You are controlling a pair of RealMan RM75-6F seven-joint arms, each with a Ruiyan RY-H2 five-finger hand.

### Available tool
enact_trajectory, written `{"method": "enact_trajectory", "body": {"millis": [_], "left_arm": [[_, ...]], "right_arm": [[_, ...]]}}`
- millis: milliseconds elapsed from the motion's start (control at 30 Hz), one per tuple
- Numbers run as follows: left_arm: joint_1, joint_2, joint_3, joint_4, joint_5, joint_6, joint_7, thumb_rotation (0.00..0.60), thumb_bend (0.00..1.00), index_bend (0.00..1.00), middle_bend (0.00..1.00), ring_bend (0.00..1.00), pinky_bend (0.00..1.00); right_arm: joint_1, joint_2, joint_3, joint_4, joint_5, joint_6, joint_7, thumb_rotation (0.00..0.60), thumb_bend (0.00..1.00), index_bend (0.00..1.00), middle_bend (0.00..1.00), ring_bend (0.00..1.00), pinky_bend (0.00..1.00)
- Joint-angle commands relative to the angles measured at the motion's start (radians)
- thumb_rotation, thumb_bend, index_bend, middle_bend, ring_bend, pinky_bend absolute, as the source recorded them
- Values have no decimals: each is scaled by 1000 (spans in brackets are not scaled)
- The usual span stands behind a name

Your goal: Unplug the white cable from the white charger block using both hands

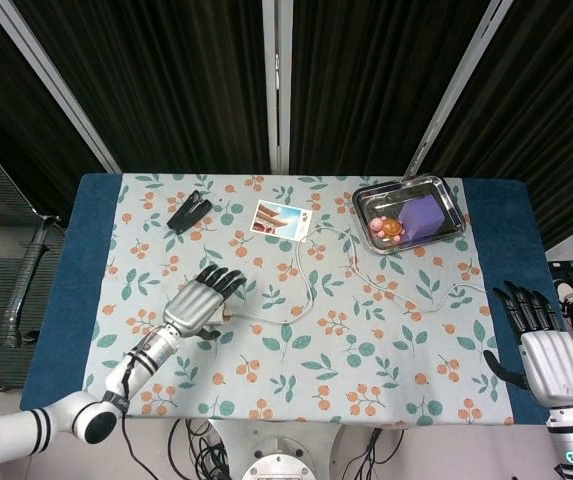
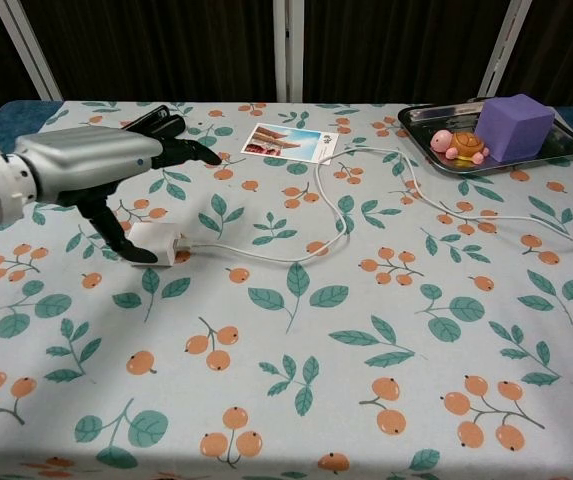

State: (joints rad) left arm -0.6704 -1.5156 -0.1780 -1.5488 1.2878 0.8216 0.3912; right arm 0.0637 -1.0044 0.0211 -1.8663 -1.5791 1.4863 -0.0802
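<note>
The white charger block (image 2: 162, 243) lies on the left-middle of the floral tablecloth, with the white cable (image 2: 266, 261) still plugged into its right side. The cable (image 1: 266, 319) snakes right and back toward the tray, then off to the right edge. My left hand (image 2: 91, 165) hovers over the block with fingers stretched out and the thumb pointing down beside the block's left end; it holds nothing. In the head view the left hand (image 1: 202, 299) hides part of the block. My right hand (image 1: 546, 352) stays open at the table's right edge, far from the cable's plug.
A black stapler (image 1: 189, 212) lies at the back left and a photo card (image 1: 282, 221) behind the middle. A metal tray (image 1: 406, 184) at the back right holds a purple block (image 1: 424, 216) and a toy turtle (image 1: 390, 229).
</note>
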Motion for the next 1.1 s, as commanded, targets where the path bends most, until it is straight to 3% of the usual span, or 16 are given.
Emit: {"method": "enact_trajectory", "body": {"millis": [33,500,733,1100], "left_arm": [[-38,-56,-11,58,-72,-17,36,600,130,51,11,0,0],[-48,-33,17,125,-195,-18,19,600,130,58,22,0,0],[-57,-17,28,138,-185,-43,-52,600,129,236,179,59,0],[-77,-44,46,168,-166,-45,-96,600,139,330,310,141,0]], "right_arm": [[-2,1,0,4,1,2,6,600,213,0,0,0,0],[-11,0,-3,16,4,8,24,600,214,0,0,0,0],[-11,-4,-2,16,5,7,20,600,214,0,0,0,0],[-11,-3,0,10,16,1,12,600,213,0,0,0,0]]}}
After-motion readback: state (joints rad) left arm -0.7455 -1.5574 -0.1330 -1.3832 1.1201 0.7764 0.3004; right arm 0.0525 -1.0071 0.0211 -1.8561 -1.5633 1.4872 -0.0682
